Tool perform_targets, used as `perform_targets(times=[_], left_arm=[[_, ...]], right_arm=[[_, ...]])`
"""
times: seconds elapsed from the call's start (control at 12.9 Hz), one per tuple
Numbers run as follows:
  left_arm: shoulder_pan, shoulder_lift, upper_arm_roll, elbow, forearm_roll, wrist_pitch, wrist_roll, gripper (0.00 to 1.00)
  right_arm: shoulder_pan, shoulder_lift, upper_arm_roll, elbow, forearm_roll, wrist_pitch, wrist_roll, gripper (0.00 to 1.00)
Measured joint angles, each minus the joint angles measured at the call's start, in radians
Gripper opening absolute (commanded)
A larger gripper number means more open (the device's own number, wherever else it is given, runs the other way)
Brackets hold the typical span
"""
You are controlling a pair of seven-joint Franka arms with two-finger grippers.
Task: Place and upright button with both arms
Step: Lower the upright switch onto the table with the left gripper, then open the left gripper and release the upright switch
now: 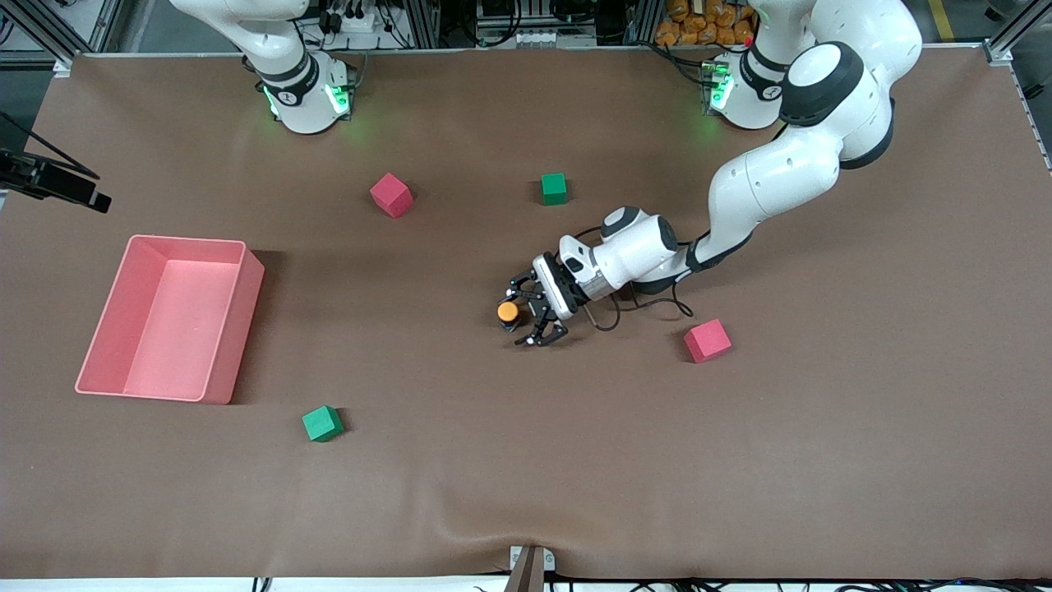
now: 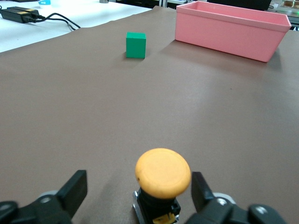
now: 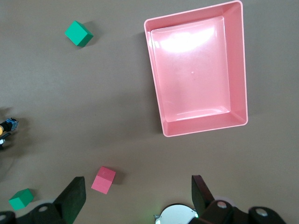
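Orange-capped button (image 1: 509, 312) upright on brown table (image 1: 526, 460) near mid-table, cap up, between spread fingers of left gripper (image 1: 526, 313); in left wrist view button (image 2: 162, 179) stands in the gap, apart from one finger, contact with the other hard to tell. Lower body of button cut off at frame edge there, black with a bit of yellow visible. Left gripper low at table level, jaws apart, not pinching.

Right gripper (image 3: 135, 196) held high over the right arm's end of the table, fingers spread, empty, waiting; visible at left edge in front view, right arm's base and lower links at top edge. Fingertips only partly in frame in right wrist view.

Pink bin (image 1: 168, 317) toward right arm's end. Two red cubes (image 1: 391, 195) (image 1: 707, 340) and two green cubes (image 1: 554, 188) (image 1: 322, 423) scattered, all well apart from button. Dark cable loop (image 1: 625, 316) under left wrist, ends hidden by arm.
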Motion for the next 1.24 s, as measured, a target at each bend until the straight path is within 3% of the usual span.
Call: perform_targets(times=[0.77,1.0,1.24], left_arm=[[0.028,-0.078,-0.025,-0.037,0.031,0.009,-0.145,1.0],[0.069,-0.104,-0.026,-0.138,0.048,0.012,-0.145,1.0],[0.126,-0.196,-0.035,-0.269,0.051,0.02,-0.146,1.0]], right_arm=[[0.0,0.0,0.0,0.0,0.0,0.0,0.0,1.0],[-0.001,0.0,-0.001,0.001,0.0,0.003,0.0,1.0],[0.0,0.0,0.0,0.005,0.0,0.004,0.0,1.0]])
